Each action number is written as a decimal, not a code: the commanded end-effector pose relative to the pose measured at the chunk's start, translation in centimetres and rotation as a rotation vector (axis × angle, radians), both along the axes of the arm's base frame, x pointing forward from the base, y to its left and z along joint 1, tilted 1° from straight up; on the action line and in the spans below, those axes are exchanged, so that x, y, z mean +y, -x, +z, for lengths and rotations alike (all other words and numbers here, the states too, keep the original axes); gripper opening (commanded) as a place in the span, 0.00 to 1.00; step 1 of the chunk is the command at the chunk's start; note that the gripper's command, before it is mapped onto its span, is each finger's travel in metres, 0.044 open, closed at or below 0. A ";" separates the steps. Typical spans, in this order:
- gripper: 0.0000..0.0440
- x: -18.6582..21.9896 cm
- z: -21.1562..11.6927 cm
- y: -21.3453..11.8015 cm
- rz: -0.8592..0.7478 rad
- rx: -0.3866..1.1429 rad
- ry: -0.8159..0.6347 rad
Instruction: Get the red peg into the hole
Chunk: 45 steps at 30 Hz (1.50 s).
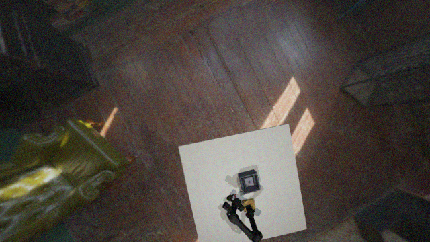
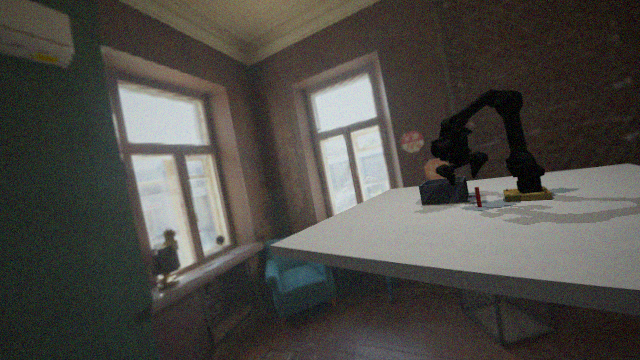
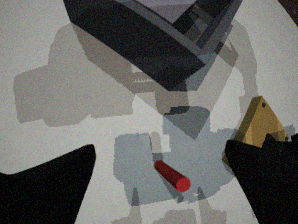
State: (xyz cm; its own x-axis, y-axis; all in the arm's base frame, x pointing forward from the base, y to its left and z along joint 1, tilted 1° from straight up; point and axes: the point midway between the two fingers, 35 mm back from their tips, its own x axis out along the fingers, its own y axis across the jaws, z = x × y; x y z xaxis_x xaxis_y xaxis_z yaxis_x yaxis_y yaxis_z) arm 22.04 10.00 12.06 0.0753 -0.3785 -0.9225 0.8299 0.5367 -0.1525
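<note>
The slim red cylindrical peg [image 2: 478, 197] [image 3: 172, 176] stands upright on the white flat-topped bench [image 1: 215, 161] [image 2: 400, 240] [image 3: 30, 60], ahead of the tool and below it, outside the box. In the wrist view it shows between the two black fingers, touching neither and closer to the right side of the frame's gap than the left. The black two-fingered tool [image 2: 462, 171] [image 3: 162, 150] is spread wide with nothing in its grasp.

The likeliest trouble is a knock: the peg is thin and tall for its foot, so a finger coming down off-centre could tip it over. The tool also looks tilted in the exterior view; closing at that slant could lean the peg or grip it crooked, and a crooked peg would be hard to seat later. Closing too high could pinch only its tip and let it swing.

Beyond the peg, at the top of the wrist view, sits the dark grey open square box [image 1: 248, 181] [image 2: 435, 193] [image 3: 125, 45], near enough that a finger might catch its wall and shove it. The pale plate [image 1: 249, 181] lies inside it. To the tool's right in that view is the yellow block-like arm base [image 1: 248, 202] [image 2: 515, 195] [image 3: 254, 122], which leaves less room for a sideways swing.
</note>
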 end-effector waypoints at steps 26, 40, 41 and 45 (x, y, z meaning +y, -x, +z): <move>0.32 0.2 -9.5 3.1 0.175 0.161 -0.106; 0.00 -1.6 -6.2 2.3 0.184 0.142 -0.040; 0.00 -1.8 -5.7 2.2 0.186 0.137 -0.034; 0.00 -2.5 -3.8 1.9 0.191 0.114 -0.012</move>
